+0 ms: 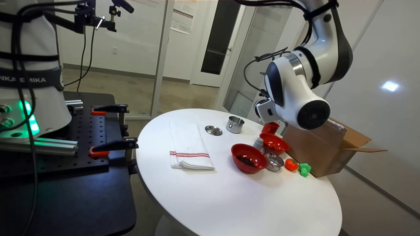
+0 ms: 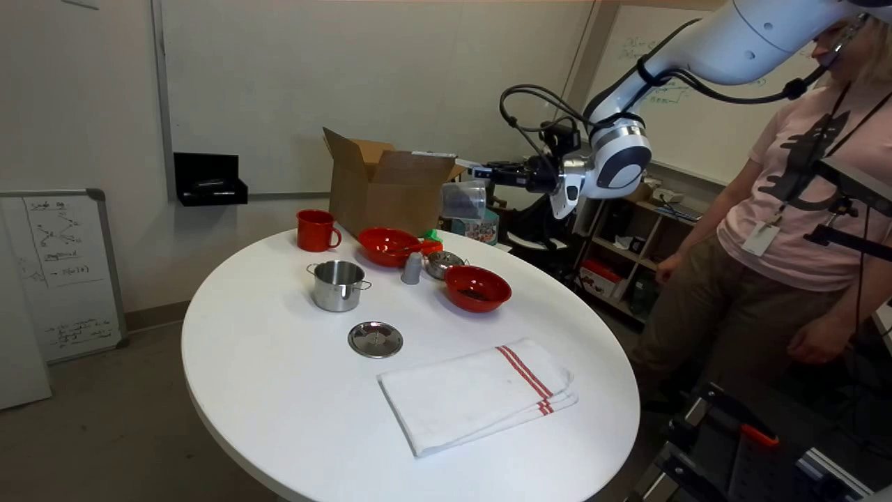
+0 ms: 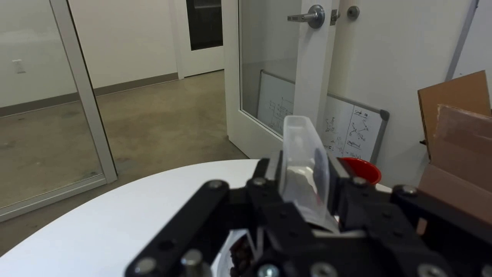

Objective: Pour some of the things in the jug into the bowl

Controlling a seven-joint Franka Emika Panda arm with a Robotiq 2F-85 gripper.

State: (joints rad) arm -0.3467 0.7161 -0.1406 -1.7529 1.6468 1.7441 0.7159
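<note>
The jug [image 2: 464, 201] is a translucent plastic vessel held in the air beside the cardboard box. My gripper [image 2: 477, 171] is shut on its handle [image 3: 301, 188], which stands between the fingers [image 3: 304, 169] in the wrist view. Dark bean-like pieces [image 3: 241, 256] show low in that view, within a pale translucent wall. The arm hides the jug and fingers in an exterior view. A wide red bowl [image 1: 250, 158] with dark pieces in it stands on the table; it shows in both exterior views [image 2: 478, 288]. A second red bowl [image 1: 275, 143] stands farther back [image 2: 385, 246].
A cardboard box [image 1: 303, 147], red cup [image 2: 316, 231], grey shaker [image 2: 412, 269], metal dish [image 1: 274, 162], tomato [image 1: 291, 164] and green item [image 1: 304, 169] crowd the bowls. A metal pot [image 2: 338, 287], lid [image 2: 375, 339] and towel [image 2: 474, 397] also lie there. A person [image 2: 780, 216] stands nearby.
</note>
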